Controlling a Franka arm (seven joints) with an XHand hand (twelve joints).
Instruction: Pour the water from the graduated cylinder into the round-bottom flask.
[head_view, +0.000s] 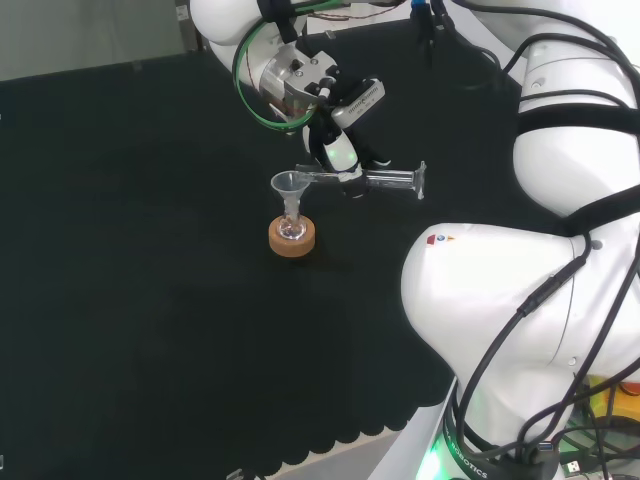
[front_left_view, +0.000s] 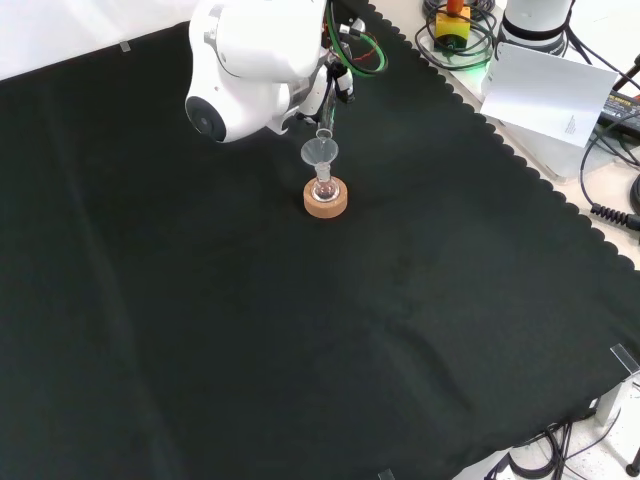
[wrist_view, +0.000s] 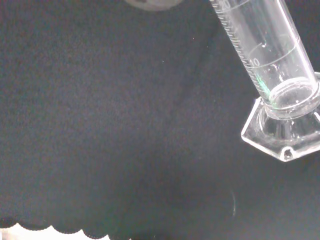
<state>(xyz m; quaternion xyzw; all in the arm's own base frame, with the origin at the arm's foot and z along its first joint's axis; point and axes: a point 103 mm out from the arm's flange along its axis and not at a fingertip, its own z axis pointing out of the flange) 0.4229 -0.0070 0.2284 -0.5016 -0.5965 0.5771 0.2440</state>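
Pouring is on: the hand (head_view: 335, 150) grips the cylinder (head_view: 385, 179) sideways, funnel (head_view: 289, 183) just below its mouth; next, tip more.

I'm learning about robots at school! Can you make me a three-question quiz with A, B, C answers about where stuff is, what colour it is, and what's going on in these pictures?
1. Where does the funnel sit?
A. In the neck of the flask
B. Flat on the cloth
C. On the white arm

2. What colour is the ring stand under the flask?
A. Red
B. Cork brown
C. Blue

3. How does the hand hold the graduated cylinder?
A. Upright
B. Tipped about level, mouth at the funnel
C. Upside down on the cloth

Answers: 1 A, the funnel's stem goes down into the flask. 2 B, both room views show a tan ring. 3 B, the head view shows the cylinder lying sideways, foot away from the funnel.
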